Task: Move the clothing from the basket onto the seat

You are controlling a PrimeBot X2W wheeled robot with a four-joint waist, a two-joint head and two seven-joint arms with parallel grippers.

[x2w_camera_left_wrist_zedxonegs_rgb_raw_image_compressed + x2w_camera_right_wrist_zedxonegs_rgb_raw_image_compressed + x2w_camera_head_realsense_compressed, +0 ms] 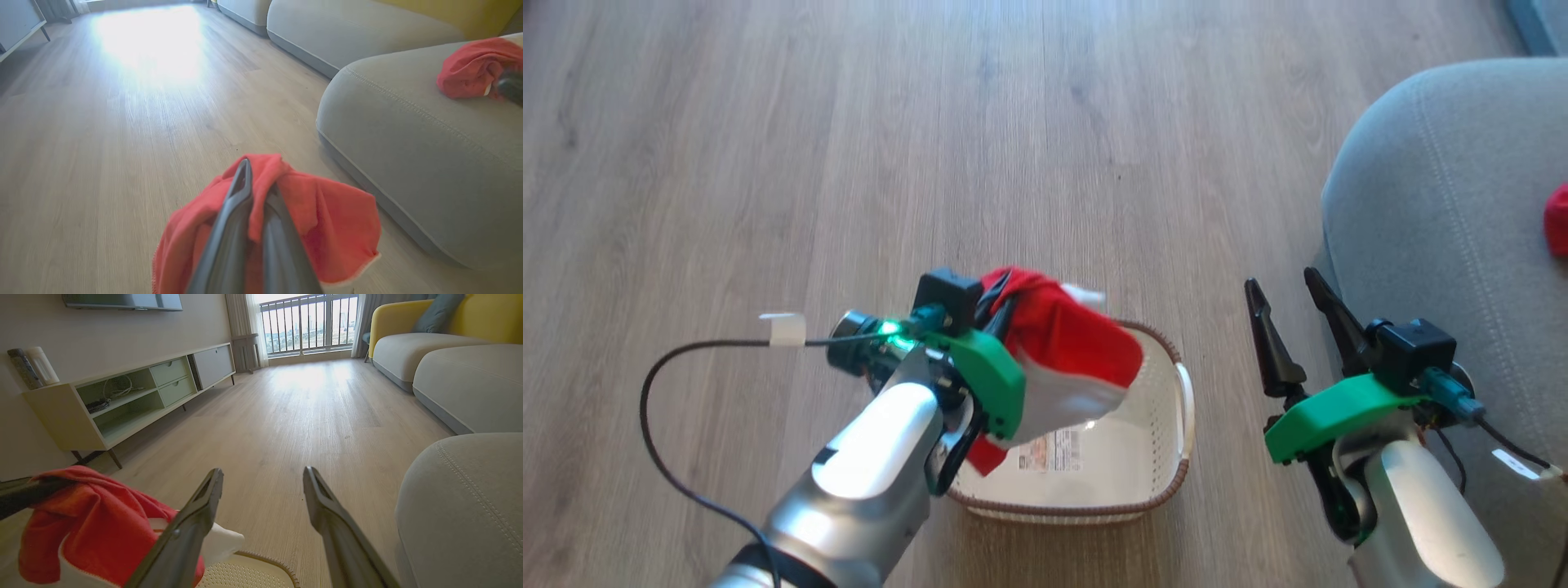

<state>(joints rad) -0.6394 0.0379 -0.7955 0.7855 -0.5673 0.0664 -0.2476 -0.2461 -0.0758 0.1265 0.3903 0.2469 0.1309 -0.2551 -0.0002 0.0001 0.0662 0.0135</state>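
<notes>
Left gripper [256,183] is pressed together on a red-and-white garment [1066,335], which hangs lifted over the 10 o'clock corner of the basket [1160,408]. The sticker on the basket floor is in plain sight.

Right gripper [1282,279] stands at 3 o'clock of the basket, fingers spread and holding nothing, just beside the seat [1437,229]. One red piece [1558,220] lies on the seat, towards its far side.

Assessment: lift done, carry in hand. The next move calls for a swing towards 3 o'clock, high enough for the hanging hem to clear the seat's rounded edge. The right gripper stands near that path and needs a berth. Release belongs over the cushion top, not its slope.
</notes>
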